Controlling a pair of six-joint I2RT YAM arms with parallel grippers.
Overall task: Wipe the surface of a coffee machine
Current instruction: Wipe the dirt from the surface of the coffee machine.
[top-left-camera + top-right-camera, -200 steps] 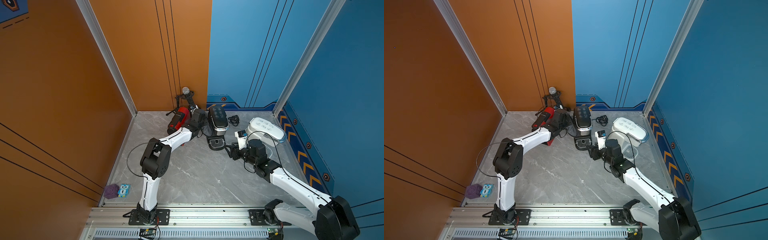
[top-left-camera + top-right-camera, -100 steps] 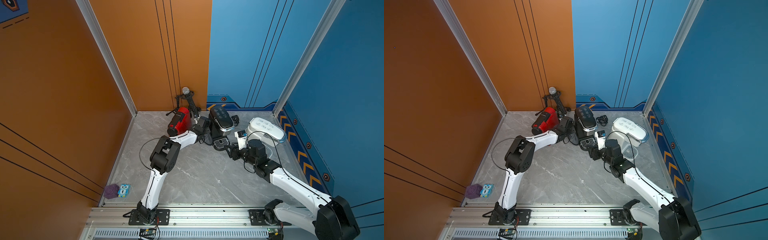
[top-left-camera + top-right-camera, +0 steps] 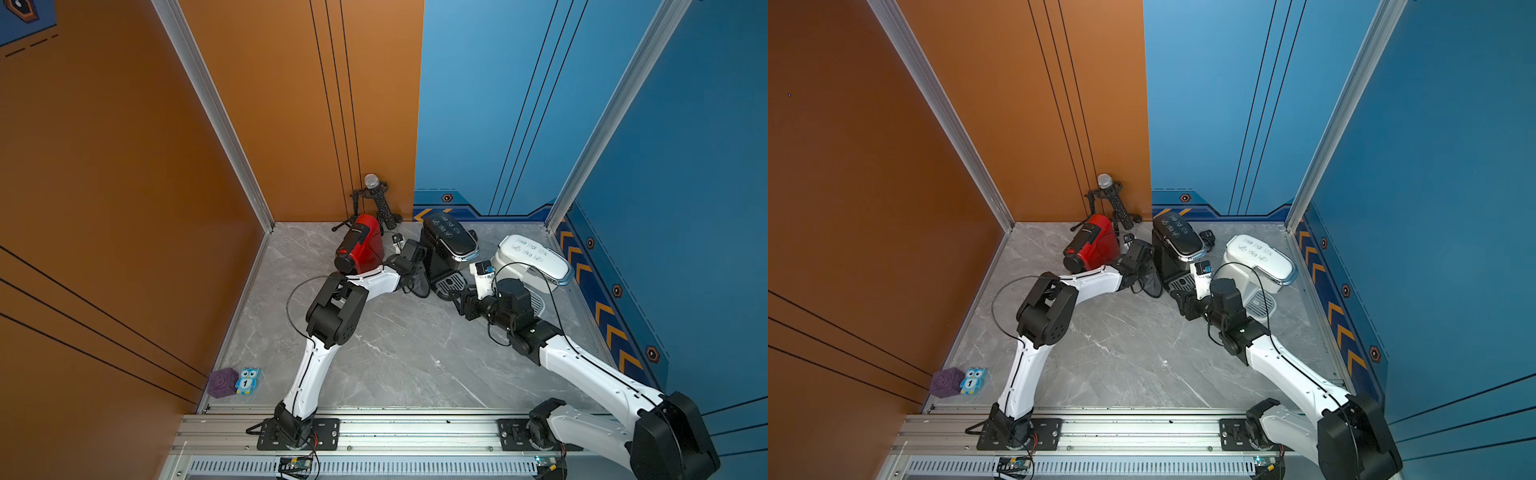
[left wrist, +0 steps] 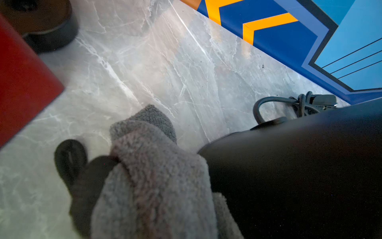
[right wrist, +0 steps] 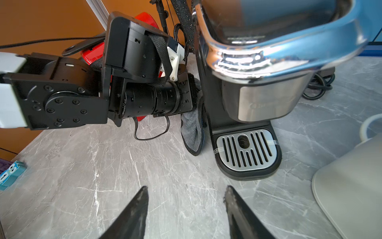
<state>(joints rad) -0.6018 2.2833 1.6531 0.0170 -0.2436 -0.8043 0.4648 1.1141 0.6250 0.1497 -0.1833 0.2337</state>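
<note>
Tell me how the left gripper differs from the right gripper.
The left gripper is shut on a fluffy grey cloth; the right gripper stands open and empty. The left gripper holds its cloth against the side of the black, chrome-rimmed coffee machine; the right gripper is apart from it, pointing towards its slotted silver drip tray. The left gripper is low over the grey marble tabletop; the right gripper is higher.

light: bright, even | glare: coffee machine (image 5: 264, 99) chrome | blur: left wrist foreground | edges: wrist views bowed
</note>
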